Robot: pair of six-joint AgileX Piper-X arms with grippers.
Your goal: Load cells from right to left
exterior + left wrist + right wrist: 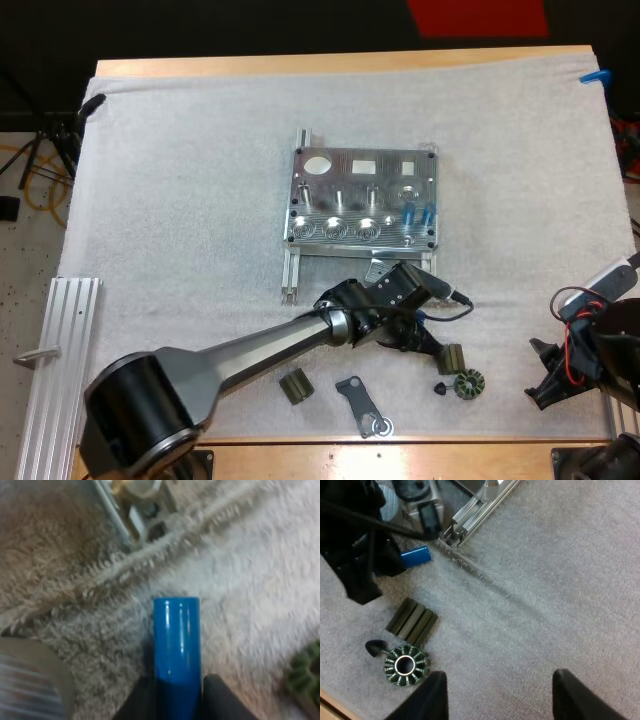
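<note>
The metal fixture (340,175) lies mid-mat with two blue cylinders (418,212) standing in its right-hand holes. Just in front of its right corner my left gripper (420,325) is shut on another blue cylinder (176,640), whose free end points toward the fixture's rail end (140,515). Both black fingers (220,700) press on its sides. The right wrist view has that same cylinder (415,556) sticking out of the left gripper (365,565) beside the rail (480,512). My right gripper (545,385) hangs over the mat's right front, open (500,695) over bare mat.
Small dark parts lie along the front: a ribbed block (452,358), a stator ring (468,384), a small black cone (441,388), a flat bracket (362,408) and another ribbed piece (293,386). An aluminium rail (60,350) lies at the left front edge.
</note>
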